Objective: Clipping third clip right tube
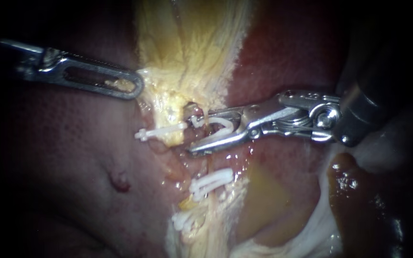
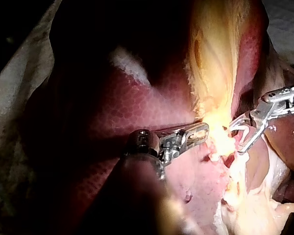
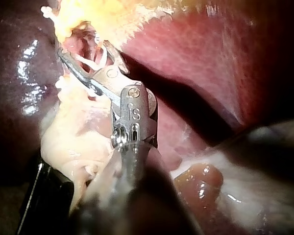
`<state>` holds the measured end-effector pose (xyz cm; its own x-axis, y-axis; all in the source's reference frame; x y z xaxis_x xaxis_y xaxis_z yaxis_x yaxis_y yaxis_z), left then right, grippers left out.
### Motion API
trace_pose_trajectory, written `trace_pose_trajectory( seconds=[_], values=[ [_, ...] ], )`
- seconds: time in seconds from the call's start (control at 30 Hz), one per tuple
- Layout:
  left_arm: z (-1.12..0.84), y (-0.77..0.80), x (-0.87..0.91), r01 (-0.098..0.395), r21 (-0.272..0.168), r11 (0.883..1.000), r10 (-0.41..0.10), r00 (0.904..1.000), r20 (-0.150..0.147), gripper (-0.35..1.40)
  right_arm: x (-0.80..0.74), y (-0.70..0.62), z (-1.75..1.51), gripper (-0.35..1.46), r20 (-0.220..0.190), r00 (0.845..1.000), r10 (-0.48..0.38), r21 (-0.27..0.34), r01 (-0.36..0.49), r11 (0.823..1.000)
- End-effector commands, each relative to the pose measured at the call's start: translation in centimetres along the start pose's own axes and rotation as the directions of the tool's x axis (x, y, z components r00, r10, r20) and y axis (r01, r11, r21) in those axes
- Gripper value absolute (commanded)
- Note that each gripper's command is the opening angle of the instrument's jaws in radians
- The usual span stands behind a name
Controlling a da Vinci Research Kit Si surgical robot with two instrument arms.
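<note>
Left instrument [image 1: 120, 85]: in from 9 o'clock, tip sitting at 10 o'clock of centre.
Left jaws: windowed, clenched on the edge of the pale yellow tissue [image 1: 187, 48], a crumb of it showing through the window.
Left wrist view: same story, with the jaw tips buried in the bright yellow edge and the other instrument just beyond.
Right instrument [image 1: 209, 130]: in from 3 o'clock, tip dead centre.
Right jaws: standing wide apart, yet both seated on the open clip [image 1: 218, 125] and carrying it between them.
Open clip: white, curved, mouth facing 9 o'clock, laid across the right tube [image 1: 209, 162].
Right tube: thin pale strand running 12 to 6 through centre and crossing the jaws. Cannot tell whether it lies fully inside the clip's mouth.
First shut clip [image 1: 211, 181]: white, closed on the tube, near the jaws at their 6 o'clock.
Second shut clip [image 1: 185, 220]: white, further along the same line, toward 7 o'clock.
Side clip [image 1: 161, 131]: white, closed across a yellow strand at 9 o'clock of the jaws, its near end just beside the upper jaw's tip.
Liver [image 1: 63, 157]: dark red, filling 7 to 10 o'clock, with a small red spot [image 1: 119, 182] at 7.
Right wrist view: jaws spread ahead of the shaft, white clip between them, yellow tissue just ahead of the tips.
</note>
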<state>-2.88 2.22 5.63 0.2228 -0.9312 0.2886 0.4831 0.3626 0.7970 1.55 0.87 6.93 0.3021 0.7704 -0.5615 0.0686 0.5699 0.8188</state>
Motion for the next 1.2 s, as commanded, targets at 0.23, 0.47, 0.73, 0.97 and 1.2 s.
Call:
trace_pose_trajectory(
  seconds=[0.23, 0.47, 0.73, 0.97, 1.2],
  values=[
    [0.0, 0.01, 0.0, 0.0, 0.0, 1.0, 0.0, 1.0, 0.0, -0.35, 0.0, 0.0, 0.0, 0.49, -0.025, 0.999, 0.035, 0.068, -0.034, 0.997],
    [0.0, 0.02, 0.0, 0.0, 0.0, 1.0, 0.0, 1.0, 0.0, -0.35, 0.02, -0.08, 0.0, 0.49, -0.049, 0.997, 0.061, 0.151, -0.053, 0.987],
    [0.0, 0.03, 0.0, 0.0, 0.0, 1.0, 0.0, 1.0, 0.0, -0.35, 0.1, -0.29, 0.02, 0.49, -0.075, 0.994, 0.076, 0.232, -0.056, 0.971],
    [0.01, 0.03, 0.0, 0.0, 0.0, 1.0, 0.0, 1.0, 0.0, -0.35, 0.2, -0.44, 0.02, 0.49, -0.111, 0.989, 0.093, 0.285, -0.057, 0.957],
    [0.01, 0.03, 0.0, 0.0, 0.0, 1.0, 0.0, 1.0, 0.0, -0.35, 0.22, -0.42, 0.0, 0.48, -0.111, 0.989, 0.093, 0.287, -0.057, 0.956]
  ],
)
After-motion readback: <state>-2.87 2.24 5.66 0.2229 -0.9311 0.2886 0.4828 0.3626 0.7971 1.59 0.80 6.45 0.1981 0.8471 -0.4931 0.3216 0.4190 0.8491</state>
